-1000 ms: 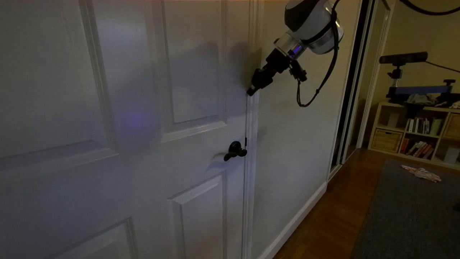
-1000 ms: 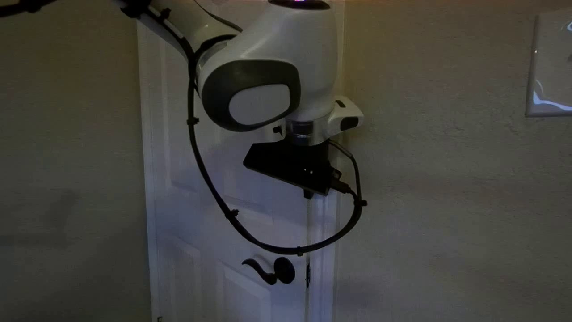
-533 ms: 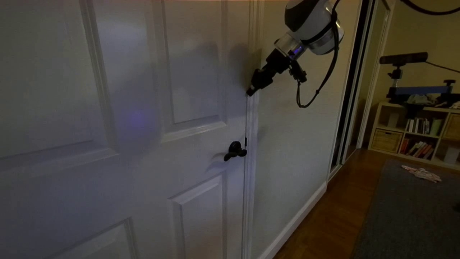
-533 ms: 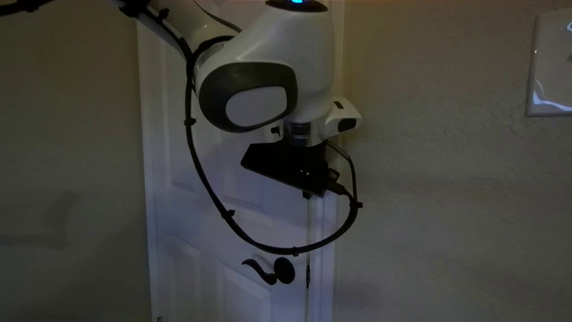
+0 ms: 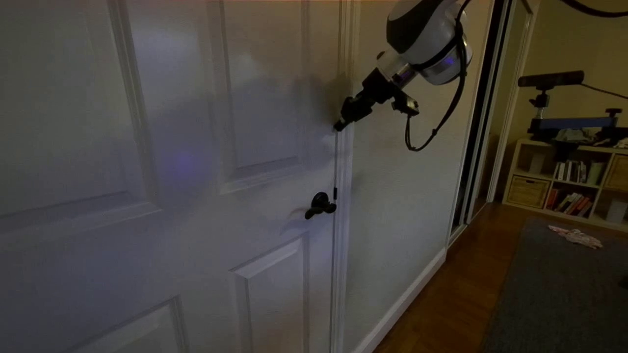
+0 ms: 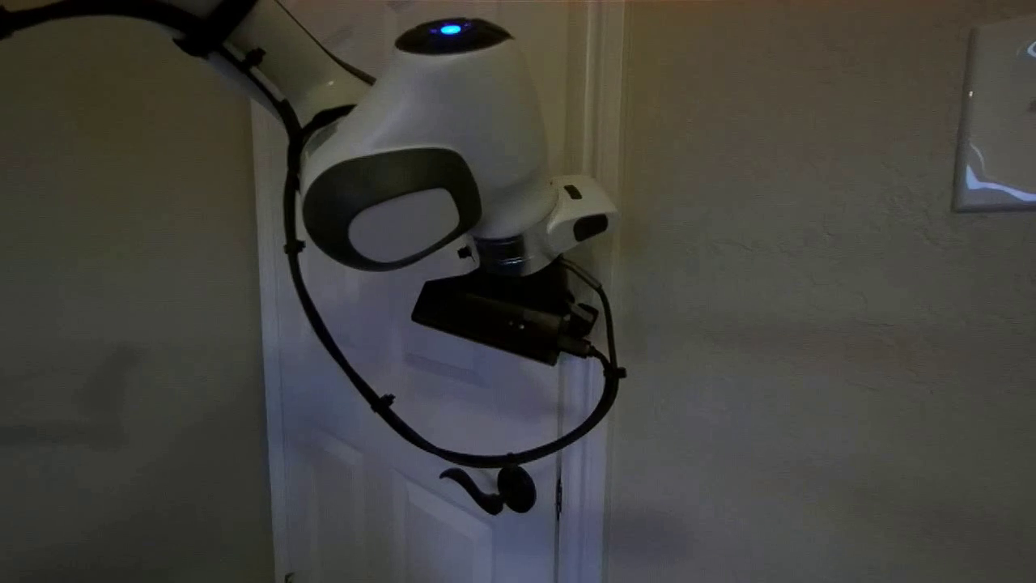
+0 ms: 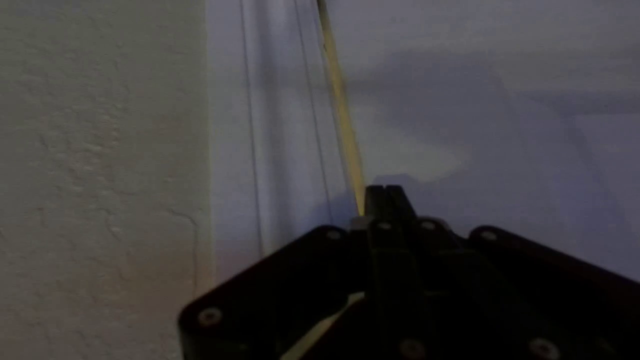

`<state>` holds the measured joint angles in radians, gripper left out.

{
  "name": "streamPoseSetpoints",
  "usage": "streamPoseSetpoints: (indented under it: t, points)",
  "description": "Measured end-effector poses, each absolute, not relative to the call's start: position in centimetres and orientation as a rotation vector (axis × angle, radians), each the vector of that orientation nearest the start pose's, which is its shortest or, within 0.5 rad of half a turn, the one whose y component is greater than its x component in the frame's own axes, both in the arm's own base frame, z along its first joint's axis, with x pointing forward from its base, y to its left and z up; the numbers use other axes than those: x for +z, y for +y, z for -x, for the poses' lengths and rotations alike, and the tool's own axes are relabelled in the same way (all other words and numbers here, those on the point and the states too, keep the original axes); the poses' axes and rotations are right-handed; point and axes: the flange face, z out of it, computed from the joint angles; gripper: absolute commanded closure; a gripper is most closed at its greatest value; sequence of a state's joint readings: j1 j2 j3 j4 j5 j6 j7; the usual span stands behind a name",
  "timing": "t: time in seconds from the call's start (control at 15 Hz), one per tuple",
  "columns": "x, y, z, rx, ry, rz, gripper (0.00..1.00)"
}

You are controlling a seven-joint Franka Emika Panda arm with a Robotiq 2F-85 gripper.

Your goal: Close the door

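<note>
White paint is seen on the door (image 5: 191,196), stood upright at its frame (image 5: 344,196); whether it is latched cannot be told. A black handle (image 5: 321,201) is mounted near the frame-side edge, below the gripper (image 7: 384,192). The gripper is clenched on itself: in the wrist view its fingertips (image 7: 395,200) are set side by side, meeting, at the lower end of a yellow strip (image 7: 350,130) seen between door and frame. Contact with the door cannot be confirmed. In an exterior view, the cable (image 6: 477,461) of the arm (image 6: 469,105) is hung in a loop, its low point seen just above the handle.

Containers noted in an exterior view: shelf (image 5: 536,143), divided into compartments. Lower left is filled by a basket (image 5: 527,191), contents hidden. Beside it, red and pale books (image 5: 571,202) are leaned; above those, more books (image 5: 569,171) are stood upright with a green item (image 5: 595,172) at their end. Upper left, a pale object (image 5: 537,163) is held, too dim to be identified. At right, cut by the edge of view, a second basket (image 5: 618,174) is set above another pale object (image 5: 615,212). Cloth (image 5: 574,135) is piled on the shelf top.
</note>
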<state>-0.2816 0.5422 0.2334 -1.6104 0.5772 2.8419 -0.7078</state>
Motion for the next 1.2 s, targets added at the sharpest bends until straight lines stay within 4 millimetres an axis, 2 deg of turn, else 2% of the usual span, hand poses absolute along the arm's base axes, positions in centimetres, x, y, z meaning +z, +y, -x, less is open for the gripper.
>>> streamPoseSetpoints:
  t: [0.53, 0.73, 0.93, 1.2]
  points:
    - [40.3, -4.8, -70.3, -1.459, -0.104, 2.771, 0.97]
    - [40.7, -3.8, -69.7, -1.544, -0.102, 2.767, 0.97]
    - [40.6, -3.8, -69.5, -1.571, -0.092, 2.771, 0.97]
    - [39.9, -6.4, -69.3, -1.564, -0.057, 2.817, 0.97]
